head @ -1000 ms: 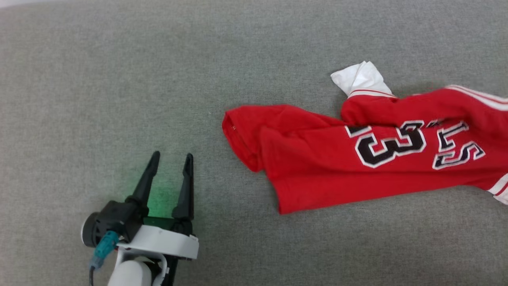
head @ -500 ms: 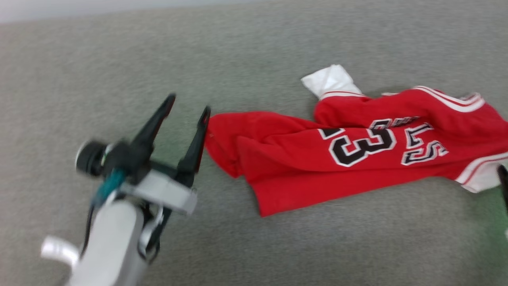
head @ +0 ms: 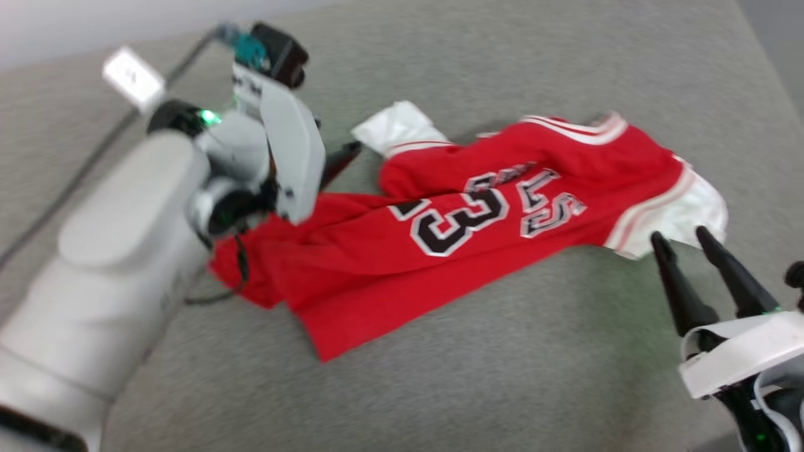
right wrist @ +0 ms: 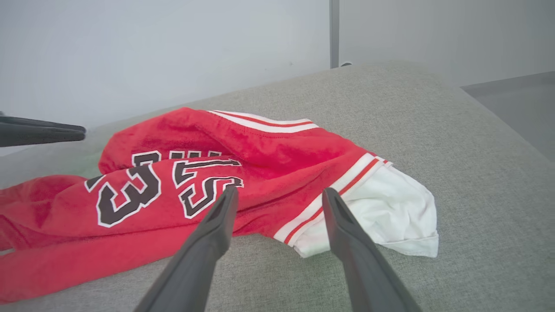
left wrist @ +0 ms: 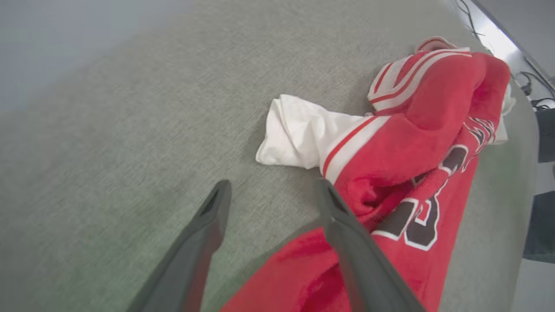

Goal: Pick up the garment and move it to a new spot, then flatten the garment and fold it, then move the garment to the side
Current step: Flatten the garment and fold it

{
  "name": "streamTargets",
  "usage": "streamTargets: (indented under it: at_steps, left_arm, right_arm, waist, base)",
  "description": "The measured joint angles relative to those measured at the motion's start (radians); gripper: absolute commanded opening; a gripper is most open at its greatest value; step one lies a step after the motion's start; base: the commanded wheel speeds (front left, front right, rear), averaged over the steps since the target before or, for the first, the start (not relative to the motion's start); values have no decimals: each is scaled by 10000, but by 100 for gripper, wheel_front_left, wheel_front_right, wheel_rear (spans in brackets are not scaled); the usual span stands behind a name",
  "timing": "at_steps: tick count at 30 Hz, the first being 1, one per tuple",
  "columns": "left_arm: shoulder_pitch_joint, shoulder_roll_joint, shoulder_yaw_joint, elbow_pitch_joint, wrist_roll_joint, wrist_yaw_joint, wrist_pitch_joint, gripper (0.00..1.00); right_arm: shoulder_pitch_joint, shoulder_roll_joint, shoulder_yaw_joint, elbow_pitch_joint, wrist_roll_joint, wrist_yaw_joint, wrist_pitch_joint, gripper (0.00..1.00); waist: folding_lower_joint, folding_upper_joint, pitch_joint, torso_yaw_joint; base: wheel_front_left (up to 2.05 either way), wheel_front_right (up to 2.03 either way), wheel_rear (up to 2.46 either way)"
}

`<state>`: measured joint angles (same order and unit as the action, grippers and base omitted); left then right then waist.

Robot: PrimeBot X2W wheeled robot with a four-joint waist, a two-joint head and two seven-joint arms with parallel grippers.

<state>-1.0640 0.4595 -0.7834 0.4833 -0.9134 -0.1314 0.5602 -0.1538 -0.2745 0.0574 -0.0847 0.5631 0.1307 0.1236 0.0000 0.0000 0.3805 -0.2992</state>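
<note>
Left hand (left wrist: 271,190) and right hand (head: 678,235), both spread empty, have closed in on the garment (head: 477,220); print reads "23" and, seemingly, "LS".

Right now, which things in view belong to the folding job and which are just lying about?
Job:
red shirt, crumpled
left pincer, open at one end of it
right pincer, open near the white sleeve at the other end

Just there:
grey padded surface underneath
cables beyond its edge
pale wall
</note>
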Motion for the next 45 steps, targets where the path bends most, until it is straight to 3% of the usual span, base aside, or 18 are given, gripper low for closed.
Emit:
streamTargets:
  at_steps: [5, 15, 16, 18, 20, 27, 38, 45]
  left_arm:
    - [-1260, -270, -531, 1739, -851, 0, 2176, 100]
    - [-2395, -639, -1392, 3058, -968, 0, 2543, 100]
    - [-2480, -593, -1580, 3051, -878, 0, 2504, 96]
    - [-2641, -472, -1971, 2991, -656, -2, 2265, 62]
    - [-2638, -468, -1954, 3058, -930, -2, 2006, 0]
    - [-2614, -535, -2006, 3208, -1603, -2, 930, 0]
    - [-1846, 489, -1423, 3653, -2326, -2, -2337, 0]
    - [-431, 1413, -988, 3628, -2972, -2, -3674, 0]
  right_arm:
    - [-169, 134, 491, 109, 148, 0, -169, 100]
    - [-450, 167, 957, 773, 345, 0, -629, 100]
    - [-475, 167, 1011, 798, 351, 0, -644, 100]
    - [-584, 176, 1122, 836, 437, 0, -708, 100]
    - [-684, 163, 1200, 943, 477, 0, -763, 100]
    - [-774, -31, 1358, 1197, 593, 0, -890, 100]
    - [-592, -376, 1237, 957, 489, 0, -508, 100]
    - [-228, -428, 853, 439, 301, 0, 38, 100]
  waist:
    - [0, 0, 277, -709]
    - [0, 0, 901, -1581]
    - [0, 0, 946, -1619]
    - [0, 0, 1022, -1675]
    - [0, 0, 1069, -1703]
    - [0, 0, 981, -1381]
    - [0, 1, 289, -198]
    - [0, 0, -203, 774]
  base:
    - [0, 0, 0]
    - [0, 0, 0]
    - [0, 0, 0]
    - [0, 0, 0]
    - [0, 0, 0]
    - [0, 0, 0]
    - [0, 0, 0]
    - [0, 0, 0]
